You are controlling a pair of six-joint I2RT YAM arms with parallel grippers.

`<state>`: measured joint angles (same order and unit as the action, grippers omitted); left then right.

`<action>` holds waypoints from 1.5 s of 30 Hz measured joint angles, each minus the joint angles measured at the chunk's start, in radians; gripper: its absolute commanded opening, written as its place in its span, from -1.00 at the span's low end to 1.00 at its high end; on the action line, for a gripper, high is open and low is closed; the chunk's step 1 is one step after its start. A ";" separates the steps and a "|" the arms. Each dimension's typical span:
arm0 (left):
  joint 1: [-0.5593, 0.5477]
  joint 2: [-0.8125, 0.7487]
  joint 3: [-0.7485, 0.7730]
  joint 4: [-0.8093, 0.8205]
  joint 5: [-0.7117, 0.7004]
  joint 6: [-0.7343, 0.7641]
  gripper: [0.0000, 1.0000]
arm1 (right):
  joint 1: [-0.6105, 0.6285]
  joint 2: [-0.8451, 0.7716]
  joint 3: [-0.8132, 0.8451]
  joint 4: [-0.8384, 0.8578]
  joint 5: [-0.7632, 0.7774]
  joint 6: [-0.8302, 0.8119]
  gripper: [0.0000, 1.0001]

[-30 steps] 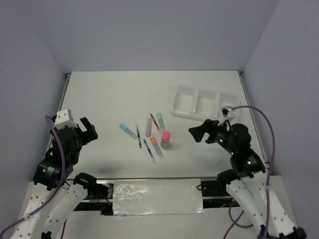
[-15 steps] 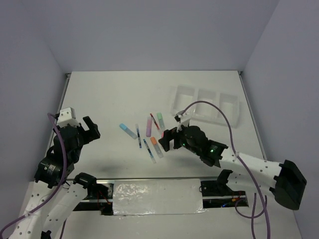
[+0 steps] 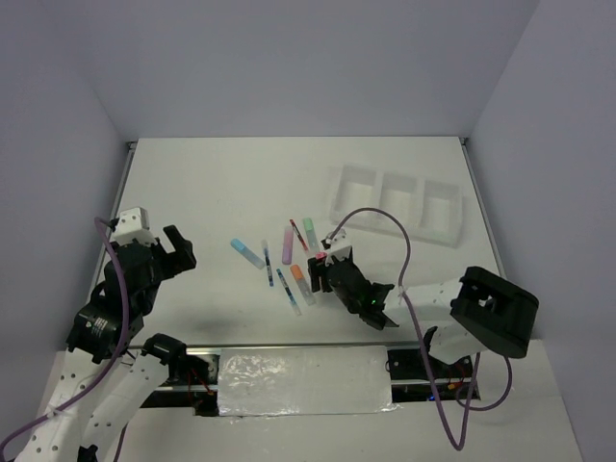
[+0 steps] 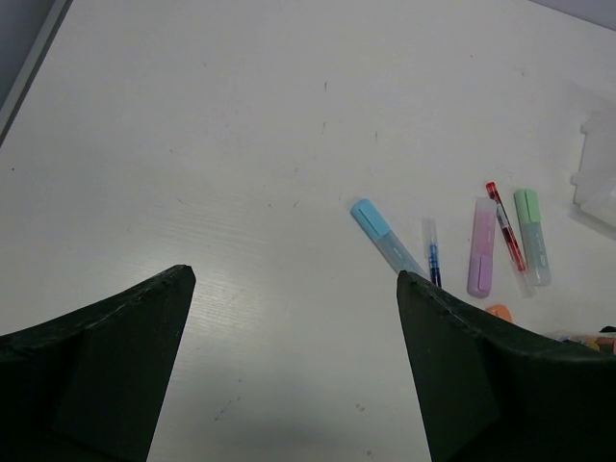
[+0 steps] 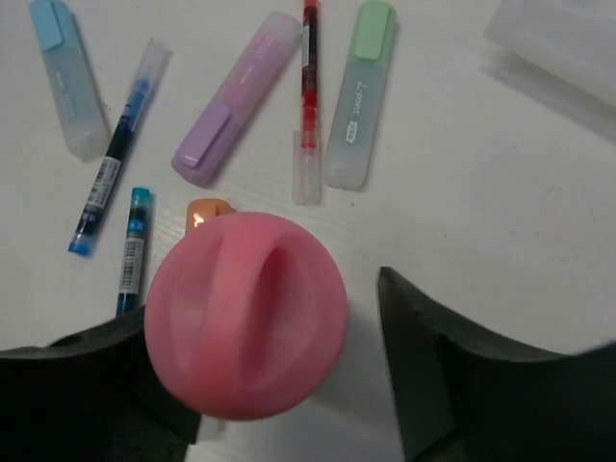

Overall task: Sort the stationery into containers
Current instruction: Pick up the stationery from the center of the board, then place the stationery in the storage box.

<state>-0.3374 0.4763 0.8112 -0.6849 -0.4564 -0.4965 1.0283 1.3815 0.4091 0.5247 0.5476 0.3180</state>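
Note:
The stationery lies mid-table: a blue highlighter [image 3: 243,249], a purple one [image 3: 288,243], a green one [image 3: 309,231], an orange one [image 3: 299,276], a red pen [image 3: 298,234] and two blue pens [image 3: 267,262]. The pink-capped cylinder [image 5: 245,313] stands upright among them. My right gripper [image 5: 265,308] is open and straddles it from above. Its left finger touches the cap and its right finger [image 5: 433,356] stands a gap away. The containers [image 3: 379,199], a clear three-compartment tray, sit at the back right. My left gripper [image 4: 294,279] hangs open over bare table, left of the blue highlighter [image 4: 380,231].
Grey walls close in the white table on three sides. The tray's corner [image 5: 563,43] shows at the upper right of the right wrist view. The right arm's purple cable [image 3: 385,217] loops over the table between the pile and the tray.
My right arm has swung left from beside the tray to the pile, lowered over the pink-capped cylinder, and its jaws have narrowed. The left arm has barely moved.

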 measured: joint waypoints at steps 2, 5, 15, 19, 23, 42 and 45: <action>-0.001 0.000 0.000 0.003 0.006 0.000 0.99 | 0.001 0.046 0.001 0.032 0.008 -0.006 -0.21; -0.004 0.001 0.000 0.006 0.010 0.000 0.99 | 0.002 0.070 0.018 0.047 0.041 0.013 -0.51; -0.013 0.013 -0.008 0.009 0.018 0.002 0.99 | -0.161 -0.109 0.371 -0.546 -0.071 0.062 -1.00; -0.013 0.018 -0.009 0.009 0.017 0.001 0.99 | -0.433 -0.060 0.602 -0.743 -0.264 0.047 -1.00; -0.015 0.018 -0.009 0.009 0.017 0.002 0.99 | -0.575 0.136 0.864 -0.945 -0.393 -0.003 -1.00; -0.042 0.014 -0.009 0.010 0.021 0.004 0.99 | -0.715 0.692 1.491 -1.390 -0.534 -0.039 -0.68; -0.045 0.011 -0.009 0.012 0.024 0.004 0.99 | -0.715 0.721 1.519 -1.398 -0.519 -0.047 -0.58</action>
<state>-0.3824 0.4870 0.8021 -0.6731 -0.4324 -0.4923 0.3134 2.1029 1.9278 -0.8730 0.0288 0.2714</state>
